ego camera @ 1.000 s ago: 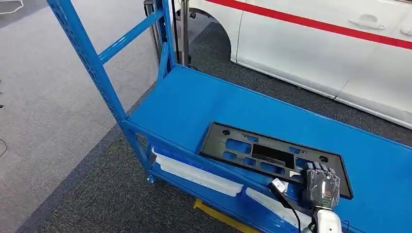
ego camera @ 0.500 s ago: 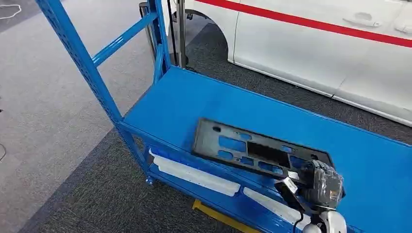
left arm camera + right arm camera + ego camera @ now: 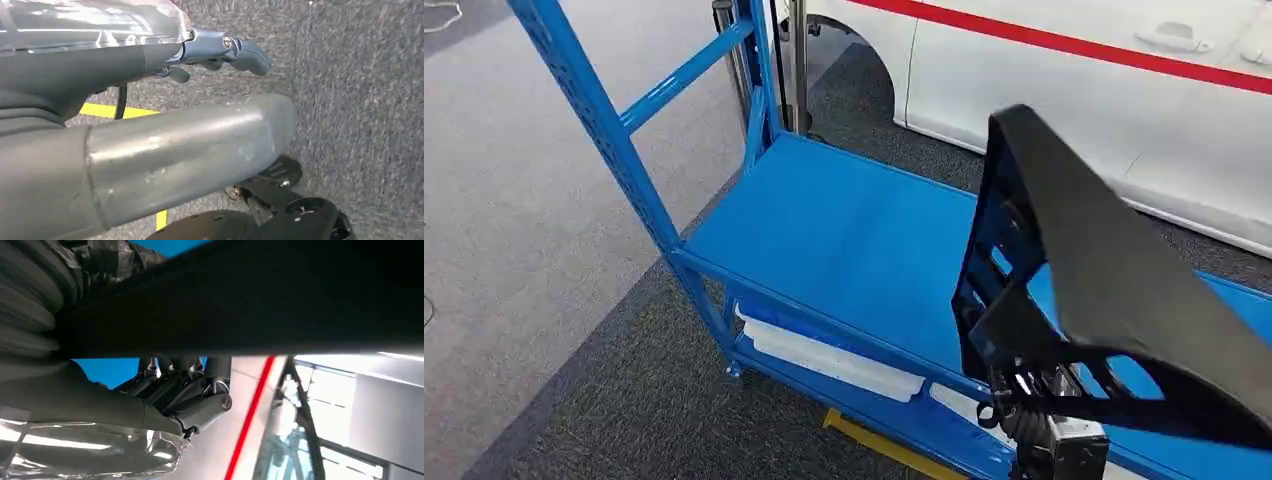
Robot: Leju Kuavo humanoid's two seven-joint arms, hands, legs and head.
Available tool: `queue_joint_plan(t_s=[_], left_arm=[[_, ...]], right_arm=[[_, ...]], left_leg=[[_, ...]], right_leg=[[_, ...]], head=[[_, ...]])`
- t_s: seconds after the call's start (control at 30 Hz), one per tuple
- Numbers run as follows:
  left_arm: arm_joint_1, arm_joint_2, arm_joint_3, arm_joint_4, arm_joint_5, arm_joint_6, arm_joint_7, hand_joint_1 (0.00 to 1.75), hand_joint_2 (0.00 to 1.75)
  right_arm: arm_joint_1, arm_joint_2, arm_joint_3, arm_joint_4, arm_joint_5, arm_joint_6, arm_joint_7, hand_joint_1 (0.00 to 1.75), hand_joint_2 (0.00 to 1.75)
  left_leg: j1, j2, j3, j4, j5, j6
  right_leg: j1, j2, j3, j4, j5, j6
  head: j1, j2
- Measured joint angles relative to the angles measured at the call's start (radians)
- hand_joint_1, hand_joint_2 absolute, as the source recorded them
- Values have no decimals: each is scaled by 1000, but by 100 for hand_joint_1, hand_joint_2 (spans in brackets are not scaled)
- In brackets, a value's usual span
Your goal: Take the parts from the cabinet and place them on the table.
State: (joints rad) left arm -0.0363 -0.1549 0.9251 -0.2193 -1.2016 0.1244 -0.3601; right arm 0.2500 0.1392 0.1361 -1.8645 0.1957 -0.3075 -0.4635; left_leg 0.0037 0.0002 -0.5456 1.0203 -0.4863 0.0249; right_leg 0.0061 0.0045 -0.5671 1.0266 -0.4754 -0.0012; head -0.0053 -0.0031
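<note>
A black plastic panel (image 3: pixel 1114 260) with several cut-outs is lifted off the blue shelf (image 3: pixel 844 230) and tilted up close to the head camera. My right hand (image 3: pixel 1059 440) grips its near lower edge from underneath and is mostly covered by it. In the right wrist view the panel (image 3: pixel 260 300) runs as a dark band across the hand, with the fingers (image 3: pixel 185 385) curled against its underside. My left hand (image 3: pixel 215 47) hangs over grey carpet with its fingers stretched out and nothing in them.
The blue rack has an upright post (image 3: pixel 594 120) at its left end and long white parts (image 3: pixel 824 355) on the lower shelf. A white car (image 3: pixel 1074 90) with a red stripe stands behind the rack. A yellow floor line (image 3: pixel 874 445) runs under it.
My right hand has raised the black panel from flat on the shelf and swung it up toward the camera, leaving the shelf top bare.
</note>
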Motion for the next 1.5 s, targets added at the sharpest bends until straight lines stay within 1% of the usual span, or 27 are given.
queue_joint_plan(t_s=[0.07, 0.1, 0.13, 0.17, 0.27, 0.3, 0.33, 0.4, 0.43, 0.47, 0.5, 0.63, 0.7, 0.77, 0.83, 0.9, 0.97, 1.0, 1.1, 1.17, 1.2, 1.27, 1.33, 1.37, 1.4, 1.47, 1.5], left_arm=[[-1, 0, 7, 0, 2, -2, 0, 0, 0], [-2, -1, 10, 0, 6, -6, 0, 0, 175], [-1, -1, 12, 0, 8, -10, -1, 0, 175], [-1, -1, 15, 0, 13, -16, -5, 0, 175], [-3, -1, 30, 0, 22, -37, 0, 0, 175], [-2, -4, 34, 0, 22, -37, 0, 0, 175], [-1, -5, 36, 0, 27, -36, -2, 0, 175], [-3, -5, 43, 0, 35, -32, -3, 0, 175], [-5, -5, 49, 0, 39, -32, -3, 0, 175], [-6, -5, 55, 0, 40, -32, -3, 0, 175], [-8, -5, 62, 0, 45, -32, -3, 0, 175], [-8, -9, 79, 0, 51, -14, 3, 0, 175], [-11, -13, 85, 0, 51, -14, 4, 0, 175], [-13, -13, 86, 0, 49, -14, 3, 0, 175], [-13, -13, 91, 0, 48, -14, 3, 0, 175], [-14, -14, 92, 0, 44, -14, 2, 0, 175], [-16, -16, 92, 0, 39, -14, 0, 0, 175], [-18, -16, 92, 0, 38, -14, -1, 0, 175], [-19, -16, 93, 0, 37, -14, -3, 0, 175], [-18, -16, 95, 0, 37, -14, -3, 0, 175], [-18, -16, 97, 0, 36, -14, -3, 0, 175], [-18, -16, 103, 0, 36, -15, -2, 0, 175], [-18, -16, 106, 0, 36, -18, 0, 0, 175], [-17, -15, 108, 0, 36, -19, 2, 0, 175], [-17, -13, 109, 0, 36, -20, 3, 0, 175], [-20, -6, 109, 0, 35, -24, 3, 0, 175], [-24, -1, 110, -1, 35, -25, 4, 0, 175]], right_arm=[[12, 0, 16, -31, -15, 6, -1, 175, 175], [17, 0, 23, -42, -32, 13, -2, 175, 175], [21, -2, 27, -53, -43, 16, -3, 175, 175], [24, -2, 36, -65, -52, 18, -5, 175, 175], [31, -2, 70, -84, -68, 16, -1, 175, 175], [35, -2, 78, -84, -74, 10, 4, 175, 175], [40, -2, 83, -84, -79, 0, 10, 175, 175], [50, 0, 88, -84, -88, -21, 19, 175, 175], [56, 2, 89, -83, -90, -32, 21, 175, 175], [61, 3, 89, -82, -88, -36, 19, 175, 175], [67, 3, 89, -79, -82, -35, 12, 175, 175], [102, 9, 101, -70, -46, -20, -26, 175, 175], [116, 10, 105, -67, -36, -11, -47, 175, 175], [127, 10, 106, -59, -31, 4, -63, 175, 175], [143, 10, 106, -49, -24, 19, -80, 175, 175], [156, 11, 106, -42, -11, 23, -92, 175, 175], [161, 13, 109, -39, -6, 28, -97, 175, 175], [161, 15, 110, -36, -5, 33, -98, 175, 175], [170, 24, 111, -33, -4, 40, -103, 175, 175], [172, 30, 111, -31, -4, 42, -105, 175, 175], [173, 33, 111, -31, -5, 45, -106, 175, 175], [177, 39, 111, -29, -6, 50, -108, 175, 175], [183, 41, 110, -25, -10, 57, -112, 175, 175], [186, 42, 108, -24, -12, 62, -115, 175, 175], [189, 44, 106, -24, -15, 68, -117, 175, 175], [193, 50, 102, -24, -18, 79, -121, 175, 175], [194, 53, 100, -24, -19, 83, -122, 175, 175]], left_leg=[[3, -1, -1, -5, 2, -9], [3, -1, 1, -10, 4, -14], [-1, -1, 1, -5, -2, -22], [2, -1, -6, 13, -19, -25], [3, -1, -108, 235, -134, -33], [4, -1, -140, 301, -151, -35], [4, -1, -149, 316, -142, -35], [3, -1, -99, 206, -64, -31], [3, -1, -49, 100, -12, -26], [2, -2, -13, 21, 11, -18], [-5, -1, -4, 1, -3, -14], [-1, -1, -3, -11, 14, 4], [3, 5, -2, -19, 25, 14], [3, 6, -8, -17, 26, 17], [3, 9, -16, -11, 27, 16], [6, 9, -20, -4, 28, 14], [8, 9, -24, 3, 27, 7], [3, 7, -27, 6, 29, -3], [6, 6, -33, 2, 42, -26], [13, 5, -39, 11, 33, -38], [13, 4, -57, 45, -13, -39], [14, 4, -107, 191, -123, -40], [12, 4, -130, 301, -175, -38], [10, 4, -109, 291, -168, -34], [6, 4, -62, 231, -144, -28], [-5, 3, 80, 29, -85, -12], [-13, 2, 110, -33, -97, -3]], right_leg=[[2, 1, -6, 3, 0, -2], [2, 1, -6, 1, 1, -7], [-11, 1, 0, -14, 8, -17], [-9, -2, 4, -19, 10, -21], [-6, -5, 5, -19, 9, -31], [-5, -5, 5, -18, 8, -32], [-3, -4, 5, -16, 7, -33], [-2, -3, 7, -11, 4, -33], [-1, -1, 8, -6, 0, -31], [-1, -2, 8, -2, -4, -29], [5, -1, 4, 5, -8, -23], [4, 0, 3, 4, -2, -5], [-1, 0, -17, 59, -61, 5], [-10, 0, -79, 207, -145, 14], [-19, -1, -116, 299, -169, 22], [-29, -2, -67, 213, -106, 28], [-39, -4, 30, 36, -36, 33], [-29, -2, 33, 19, -46, 32], [-21, 3, 20, 18, -28, 10], [-26, -1, 11, 8, -9, -15], [-22, -1, 1, 8, -1, -25], [-16, -3, -23, 9, 15, -35], [-7, -4, -49, 11, 32, -38], [-3, -4, -62, 13, 40, -39], [0, -3, -74, 16, 48, -39], [1, -1, -93, 22, 64, -36], [0, -2, -97, 23, 72, -33]], head=[[0, 0], [0, 0], [-1, 0], [0, 0], [-1, 0], [-1, 0], [-1, 0], [-1, 0], [-1, 0], [-1, 0], [-1, 0], [-1, 0], [0, 0], [-1, 0], [0, 0], [0, 0], [0, 0], [0, 0], [-1, 0], [-1, 0], [-1, 0], [-1, 0], [-1, 0], [-1, 0], [-1, 0], [-1, 0], [-1, 0]])
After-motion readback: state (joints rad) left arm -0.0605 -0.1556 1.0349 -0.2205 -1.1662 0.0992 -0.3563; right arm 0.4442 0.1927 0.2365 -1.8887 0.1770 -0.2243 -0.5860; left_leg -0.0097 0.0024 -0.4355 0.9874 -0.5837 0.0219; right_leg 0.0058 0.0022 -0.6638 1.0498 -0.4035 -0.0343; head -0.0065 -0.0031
